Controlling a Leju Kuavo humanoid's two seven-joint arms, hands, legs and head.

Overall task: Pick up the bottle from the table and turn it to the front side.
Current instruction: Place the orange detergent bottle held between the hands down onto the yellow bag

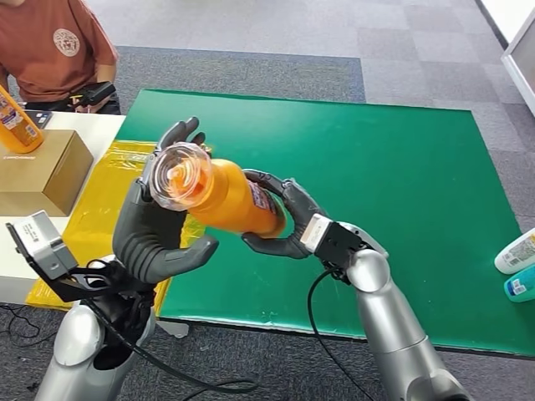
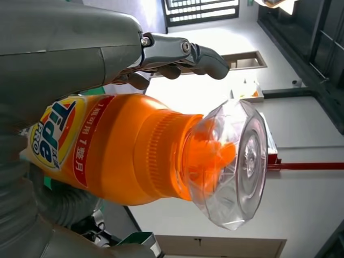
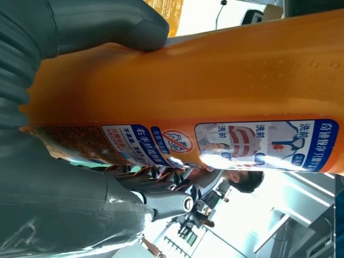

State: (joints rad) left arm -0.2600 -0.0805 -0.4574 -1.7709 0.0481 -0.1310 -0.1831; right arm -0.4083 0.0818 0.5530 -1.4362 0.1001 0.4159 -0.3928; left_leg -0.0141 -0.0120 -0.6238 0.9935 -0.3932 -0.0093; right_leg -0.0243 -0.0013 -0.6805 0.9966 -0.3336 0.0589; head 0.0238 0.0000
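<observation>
Orange bottle (image 1: pixel 230 196) held off the counter (image 1: pixel 404 192), lying nearly level above the green mat, clear cap toward the left. Gripped at the base by the right hand (image 1: pixel 287 219), fingers wrapped around it; cradled near the neck by the left hand (image 1: pixel 158 225), fingers extended. Pickup apparently done; front label seemingly facing the left wrist, so turning likely underway, not finished. Person seated beyond a cardboard box (image 1: pixel 41 171).

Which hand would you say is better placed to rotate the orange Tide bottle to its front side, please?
Probably the right hand: it wraps the base of the orange Tide bottle, held clear of the green mat, so a wrist roll turns it. The left hand cradles the neck below the clear cap, more a support.
</observation>
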